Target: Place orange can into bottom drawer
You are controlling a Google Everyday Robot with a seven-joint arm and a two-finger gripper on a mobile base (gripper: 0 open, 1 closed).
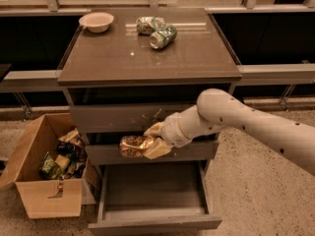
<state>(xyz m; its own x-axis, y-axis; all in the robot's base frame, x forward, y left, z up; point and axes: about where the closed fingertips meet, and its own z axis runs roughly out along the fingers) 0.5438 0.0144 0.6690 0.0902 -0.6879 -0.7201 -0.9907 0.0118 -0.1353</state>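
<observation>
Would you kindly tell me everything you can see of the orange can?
The orange can is small, golden-brown and metallic, its shiny surface creased and dented. It lies sideways in the air, clamped at one end by the gripper, in front of the middle drawer front and above the open bottom drawer. Nothing else touches it.

The bottom drawer (153, 191) lies open from above beneath the gripper (155, 142), which clasps the orange can (133, 146) just in front of the shut middle drawer front (199, 151), while a cardboard box (49, 203) stands close at the drawer's left.
</observation>
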